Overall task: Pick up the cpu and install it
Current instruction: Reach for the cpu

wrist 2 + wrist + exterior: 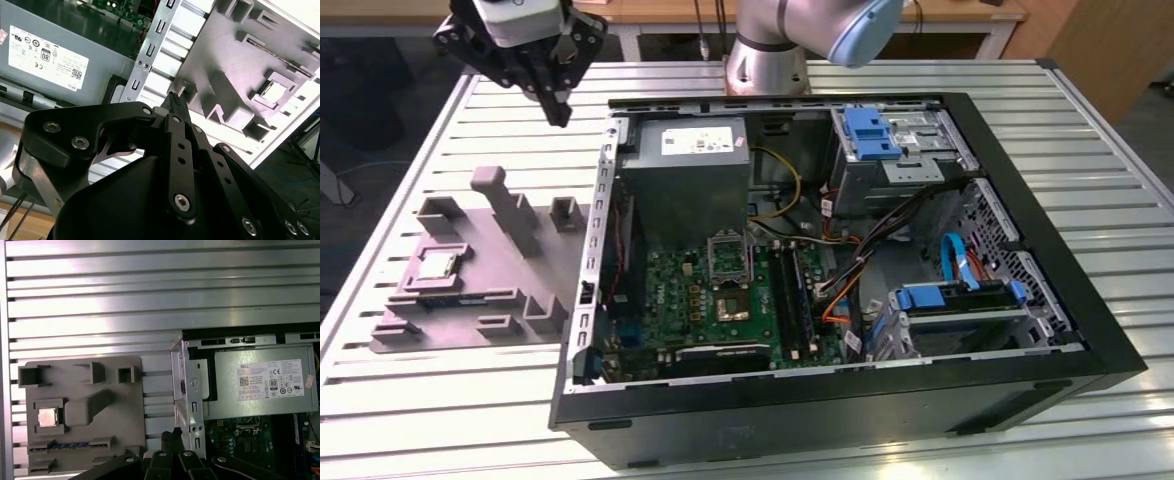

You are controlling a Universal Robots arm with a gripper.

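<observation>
One pincer (560,112), top cut off, pressed together and empty, hangs apart from the cpu (438,264).

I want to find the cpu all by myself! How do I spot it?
Find the big open computer case; a grey plastic tray lies beside it, at the exterior view's left. In a square pocket of that tray sits the cpu, the only shiny silvery square there.
</observation>
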